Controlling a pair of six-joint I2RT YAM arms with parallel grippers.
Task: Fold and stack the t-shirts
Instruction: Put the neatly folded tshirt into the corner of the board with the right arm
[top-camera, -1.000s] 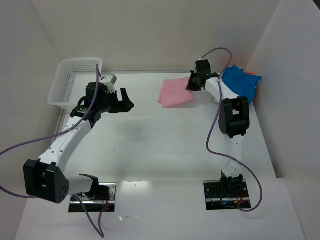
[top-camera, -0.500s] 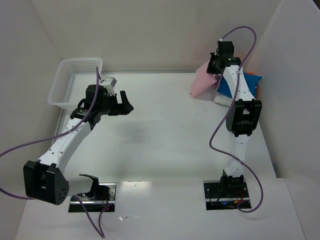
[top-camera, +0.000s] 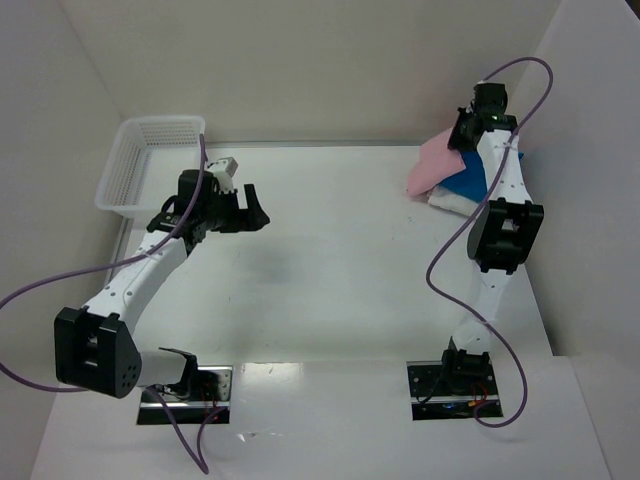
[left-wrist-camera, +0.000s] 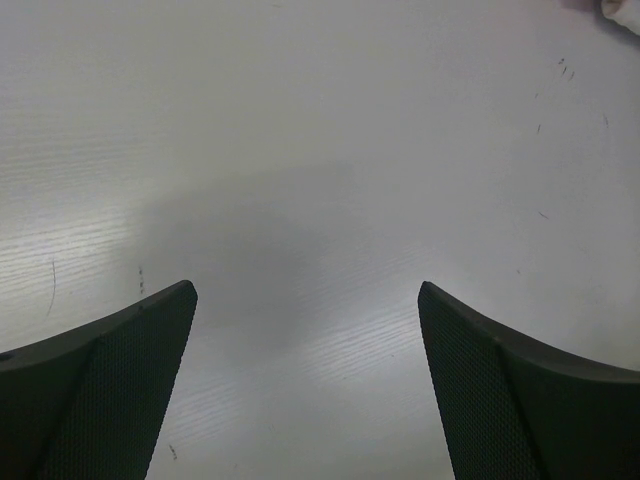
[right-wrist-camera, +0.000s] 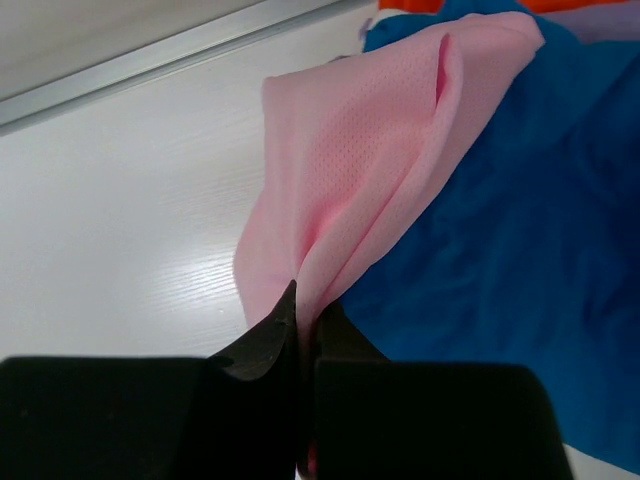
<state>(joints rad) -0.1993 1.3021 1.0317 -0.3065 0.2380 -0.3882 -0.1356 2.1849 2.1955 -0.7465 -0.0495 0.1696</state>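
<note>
White tabletop (top-camera: 330, 290) occupies the near and middle ground in front of the two arm bases. Farther in, on the left, we find the left gripper (left-wrist-camera: 306, 290) poised over the table, its jaws spread wide and holding nothing. Beyond it, in the far left corner, stands the white mesh basket (top-camera: 120, 175), well apart from any cloth. At the far right we find the right gripper (right-wrist-camera: 305, 315) standing high beside the side wall, its jaws pinched tight on a gathered fold of the light pink t-shirt (right-wrist-camera: 350, 170). From that pinch the shirt hangs in a loose drape, its lower part lying across the bright blue t-shirt (right-wrist-camera: 500, 260), which in turn rests on a white t-shirt (top-camera: 447, 198) at the table's far right edge.

We judge the pink shirt to be very light, thin and wholly limp: a fine perforated knit that keeps no shape of its own, sags from any single hold and creases wherever it is gathered. It looks neither fragile nor especially slippery, yet a thin layer may creep out of a narrow pinch. We would therefore take hold where the cloth is doubled, at a hem, a seam or a folded edge. Where a flat lie is wanted, we would hold it at two corners set well apart, not at one bunched point.
</note>
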